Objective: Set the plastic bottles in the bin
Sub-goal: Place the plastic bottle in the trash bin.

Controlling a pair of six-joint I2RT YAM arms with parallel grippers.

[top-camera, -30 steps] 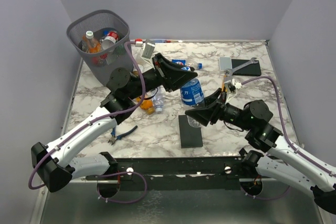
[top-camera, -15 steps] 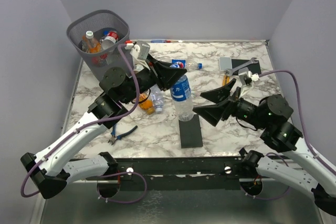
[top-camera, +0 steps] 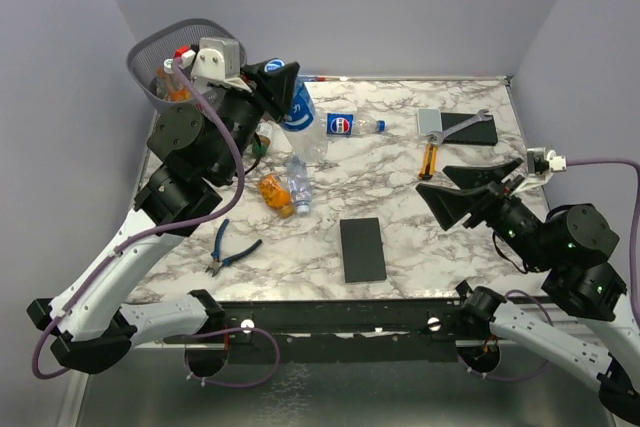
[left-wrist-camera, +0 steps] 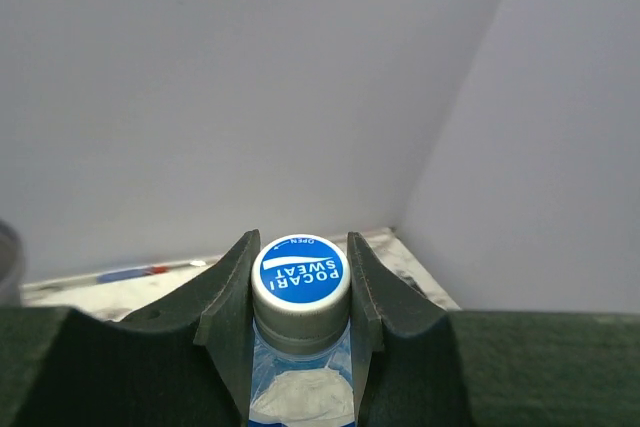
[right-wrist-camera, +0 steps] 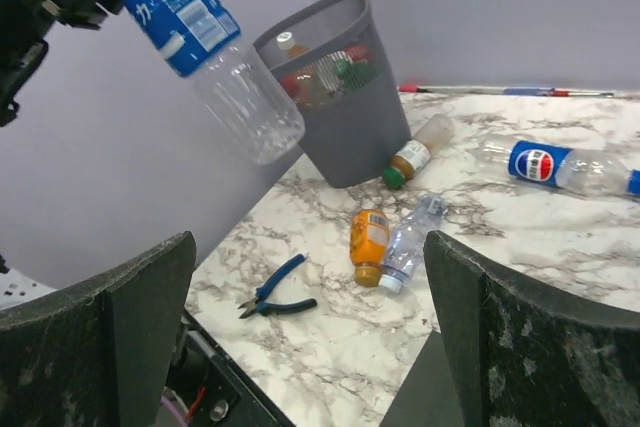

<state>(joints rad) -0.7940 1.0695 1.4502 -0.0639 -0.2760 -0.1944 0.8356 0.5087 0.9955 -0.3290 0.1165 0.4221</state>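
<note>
The bottle (left-wrist-camera: 300,273) is clamped at its cap by the left gripper (top-camera: 284,85), upper left, seemingly just beside the bin (top-camera: 160,32). If released early, the rim could be struck. The right gripper (top-camera: 440,187) is spread wide, empty.

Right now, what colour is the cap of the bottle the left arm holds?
The cap is blue with white lettering, clearest in the left wrist view.

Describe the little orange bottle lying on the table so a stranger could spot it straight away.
Start at the grey mesh bin at the marble table's far left corner. Toward the near edge from it, two small bottles lie side by side. The orange bottle is the left of the pair; the clear bottle on its right is see-through.
</note>
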